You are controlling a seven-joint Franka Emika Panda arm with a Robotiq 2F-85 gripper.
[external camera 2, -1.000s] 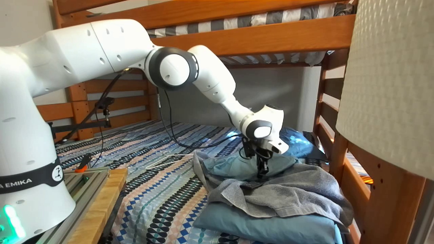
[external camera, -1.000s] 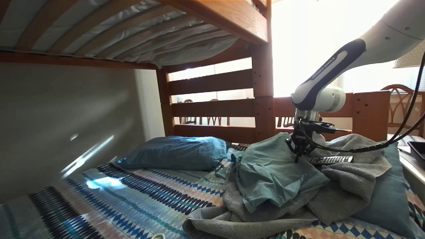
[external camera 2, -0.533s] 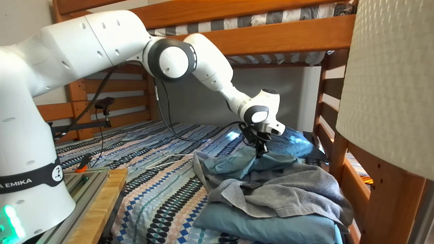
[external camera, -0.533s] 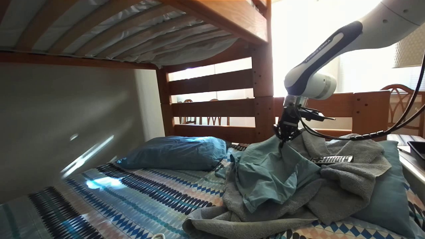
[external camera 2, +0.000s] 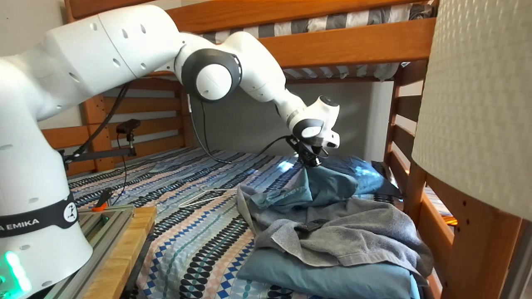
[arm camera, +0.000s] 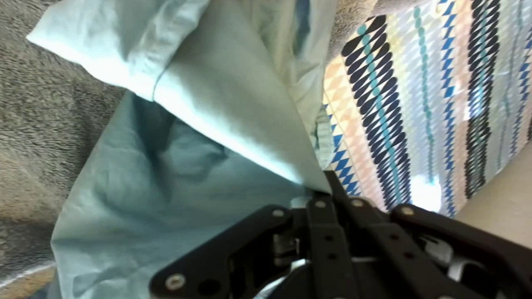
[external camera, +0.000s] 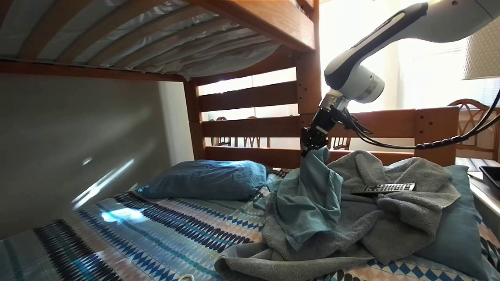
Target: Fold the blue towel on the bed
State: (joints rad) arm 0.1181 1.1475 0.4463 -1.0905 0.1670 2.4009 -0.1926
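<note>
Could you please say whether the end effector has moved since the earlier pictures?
Yes: in an exterior view, the end effector has moved up and picture-left, now overlapping the wooden bedpost.

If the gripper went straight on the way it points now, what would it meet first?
Most likely the lower folds of the blue cloth the gripper holds, bunched below it; the depth in between is unclear.

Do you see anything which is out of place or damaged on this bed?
Two things look misplaced: a remote control lies on the crumpled grey towel, and what looks like a white hanger lies on the bed. Neither is bedding, and the remote control might hinder folding. I notice no damage.
</note>
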